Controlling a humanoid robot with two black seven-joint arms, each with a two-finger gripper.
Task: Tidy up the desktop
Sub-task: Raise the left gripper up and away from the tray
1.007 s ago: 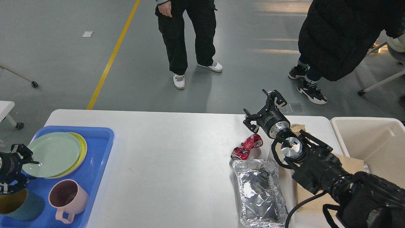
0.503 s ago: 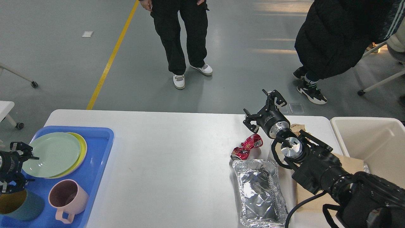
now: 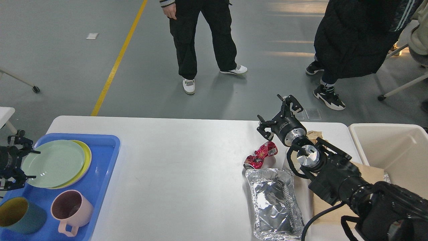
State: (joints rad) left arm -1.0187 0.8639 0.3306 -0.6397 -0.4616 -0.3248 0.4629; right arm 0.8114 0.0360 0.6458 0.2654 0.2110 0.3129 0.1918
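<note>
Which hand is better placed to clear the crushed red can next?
Right. The right hand hangs open just beyond the crushed red can, beside the cream bin. The left hand is across the desktop, over the blue tray.

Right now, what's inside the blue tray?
The blue tray holds a green plate stacked on a yellow plate, mostly covered, a pink mug and a teal cup.

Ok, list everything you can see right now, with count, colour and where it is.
desktop: 1, white, centre
tray: 1, blue, desktop's left end
plates: 2, green over yellow, in tray
mugs: 2, pink and teal, tray's near end
crushed can: 1, red, right of centre
foil container: 1, silver, near the can
brown paper: under right arm
bin: 1, cream, far right
people: 2, dark clothes, beyond table
left gripper: open, at plates' edge
right gripper: open, above far edge
</note>
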